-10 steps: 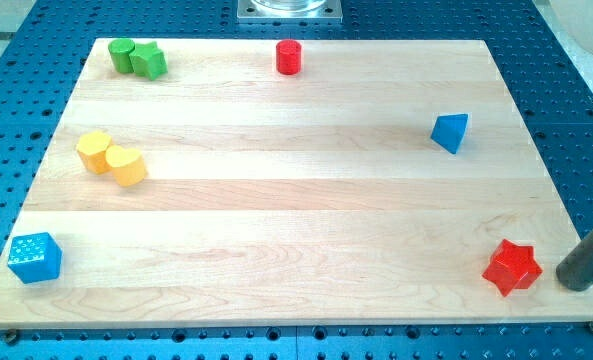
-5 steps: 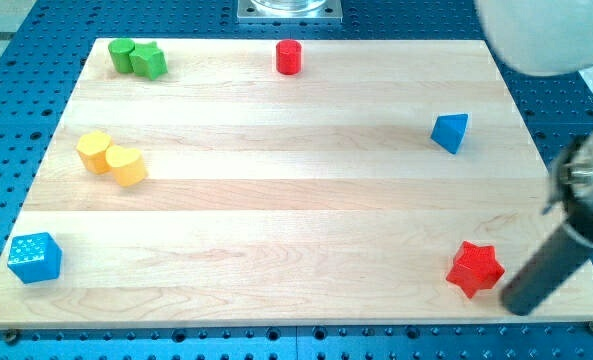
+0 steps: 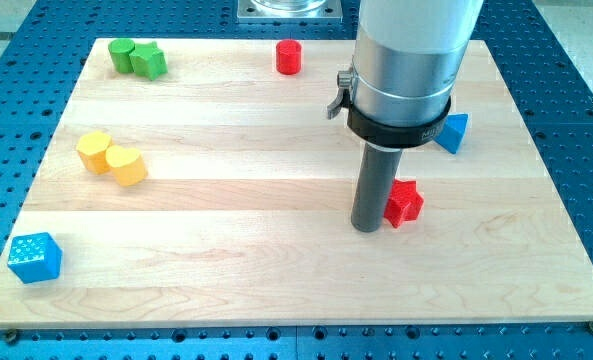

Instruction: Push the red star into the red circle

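The red star [image 3: 405, 202] lies right of the board's middle, partly hidden by my rod. My tip [image 3: 366, 226] rests on the board just left of the star, touching or nearly touching it. The red circle [image 3: 289, 57] stands at the board's top edge, up and to the left of the star, well apart from it.
A blue triangle block [image 3: 453, 132] sits just up and right of the star, partly behind the arm. A green circle [image 3: 123, 54] and green star [image 3: 150, 61] are at top left. Two yellow blocks [image 3: 111, 159] sit at the left. A blue cube [image 3: 34, 257] is at bottom left.
The red star has slid from the bottom right corner up and left towards the middle. My tip has swept left and up, from the star's right side to its left side.
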Motion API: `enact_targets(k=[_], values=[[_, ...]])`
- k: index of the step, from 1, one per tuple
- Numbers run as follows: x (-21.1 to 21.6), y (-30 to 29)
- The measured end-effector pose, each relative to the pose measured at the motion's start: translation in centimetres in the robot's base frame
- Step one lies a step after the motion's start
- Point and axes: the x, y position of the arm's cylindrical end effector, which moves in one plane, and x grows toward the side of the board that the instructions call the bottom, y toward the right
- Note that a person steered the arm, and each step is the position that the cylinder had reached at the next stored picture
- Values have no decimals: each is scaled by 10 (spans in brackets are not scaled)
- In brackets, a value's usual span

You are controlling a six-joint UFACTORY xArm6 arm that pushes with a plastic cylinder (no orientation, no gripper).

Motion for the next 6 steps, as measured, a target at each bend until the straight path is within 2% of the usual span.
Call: enact_targets(k=[1,2,3,4,5,6], values=[[-45,-45],[-50,-51],[39,3],[54,76],[-23,39],[-43,36]])
